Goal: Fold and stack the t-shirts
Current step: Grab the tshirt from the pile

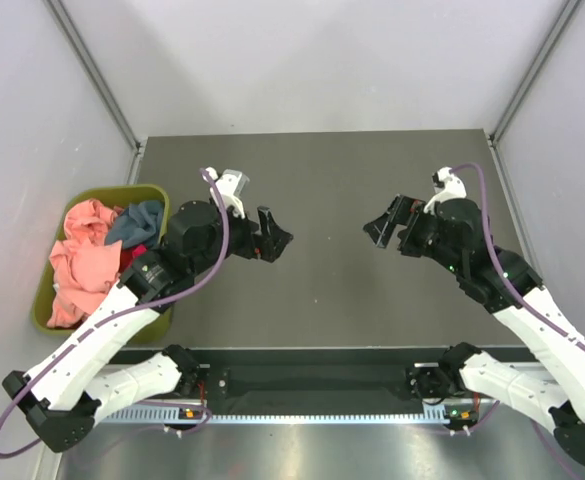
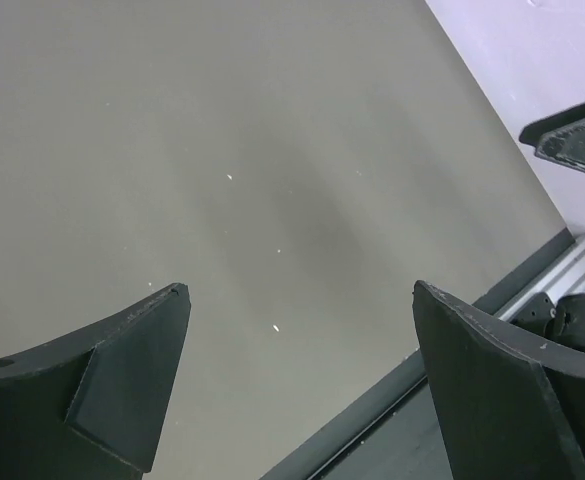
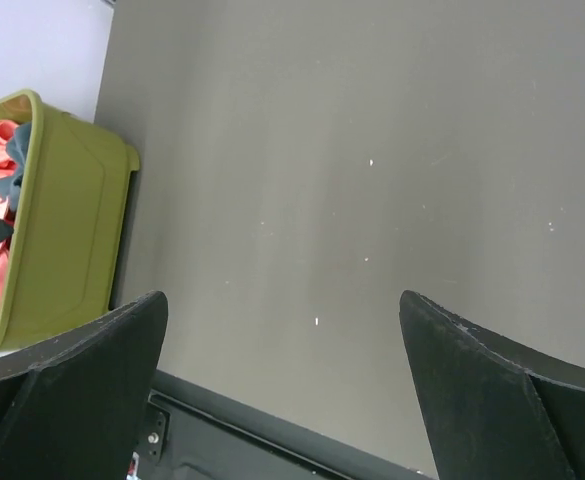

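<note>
Two arms stand at the near edge of the table (image 1: 332,180): the left arm (image 1: 102,335) and the right arm (image 1: 532,310). Each reaches inward over the dark surface.

1. Task items. All the t-shirts that can be seen lie crumpled in the olive-green bin (image 1: 40,300).
   - The bin sits behind the left claw (image 1: 272,240), on its wrist side, at the left edge of the table and well apart from the fingertips.
   - In the overhead view the left arm crosses the bin's near right corner.
   - The salmon-pink t-shirt (image 1: 82,265) fills most of the bin.
   - The teal-blue t-shirt (image 1: 137,222) lies in the bin corner nearest the left claw.
   - The red t-shirt (image 1: 132,258) shows only as a small patch just beside the arm, which hides part of it.

2. Left claw. The fingers are spread wide with nothing between them. Its wrist view shows only bare table in the gap. The claw hangs above the surface and points toward the right claw (image 1: 384,225).

3. Right claw. The fingers are likewise spread wide and grip nothing. It faces the left claw across a stretch of table. From this claw the bin lies far to the left, with salmon and teal cloth showing above the rim.

4. Beyond both claws. The table runs to its far edge, where the pale walls (image 1: 322,60) rise.
</note>
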Motion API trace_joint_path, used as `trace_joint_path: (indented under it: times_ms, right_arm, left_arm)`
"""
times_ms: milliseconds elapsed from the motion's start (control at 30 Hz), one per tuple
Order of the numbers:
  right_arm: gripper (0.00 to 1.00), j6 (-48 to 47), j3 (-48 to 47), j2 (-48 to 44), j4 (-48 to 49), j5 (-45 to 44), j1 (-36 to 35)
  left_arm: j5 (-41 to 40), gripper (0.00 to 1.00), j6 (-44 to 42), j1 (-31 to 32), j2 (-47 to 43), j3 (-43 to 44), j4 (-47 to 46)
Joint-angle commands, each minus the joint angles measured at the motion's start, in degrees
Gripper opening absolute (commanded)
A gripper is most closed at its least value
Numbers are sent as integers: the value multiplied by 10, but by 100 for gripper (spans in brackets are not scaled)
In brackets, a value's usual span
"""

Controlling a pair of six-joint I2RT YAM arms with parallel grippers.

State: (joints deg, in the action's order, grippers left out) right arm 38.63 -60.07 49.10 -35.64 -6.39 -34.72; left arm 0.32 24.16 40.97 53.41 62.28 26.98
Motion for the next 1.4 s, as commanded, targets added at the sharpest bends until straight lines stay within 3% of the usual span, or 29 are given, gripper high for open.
trace_joint_path:
  times_ms: [0,133,167,267,333,467,500,533,567,600,667,967,1100,1367]
  right_arm:
    - [100,-1,-8,-15,17,-6,-7]
    - [100,-11,8,-23,31,-7,-5]
    - [100,-13,12,-23,35,-8,-7]
    - [100,-22,22,-29,48,-11,-6]
    - [100,-28,29,-32,59,-8,-6]
    - [100,-39,35,-32,78,2,-5]
    - [100,-43,35,-30,80,7,-6]
    - [100,-48,34,-30,80,10,-6]
    - [100,-50,34,-31,80,12,-6]
    - [100,-51,35,-32,82,15,-5]
    - [100,-56,37,-35,87,18,-5]
    - [100,-61,35,-8,106,61,-6]
    - [100,-53,27,13,102,80,-5]
    - [100,-27,28,47,95,103,-5]
  left_arm:
    - [-25,97,14,0,-9,1,-31]
    - [-122,98,51,-1,19,20,2]
    - [-194,98,62,-1,29,30,42]
    - [-292,98,94,-11,78,74,101]
    - [-305,98,100,-47,104,99,109]
    - [-256,97,131,-211,129,135,134]
    - [-258,94,145,-287,136,148,152]
    - [-278,91,156,-319,138,154,162]
    - [-314,82,172,-370,139,161,179]
    - [-384,78,212,-389,140,172,208]
    - [-427,77,225,-444,138,174,217]
    - [-492,80,282,-594,158,116,239]
    - [-477,80,333,-609,170,79,244]
    - [-469,77,518,-612,281,99,437]
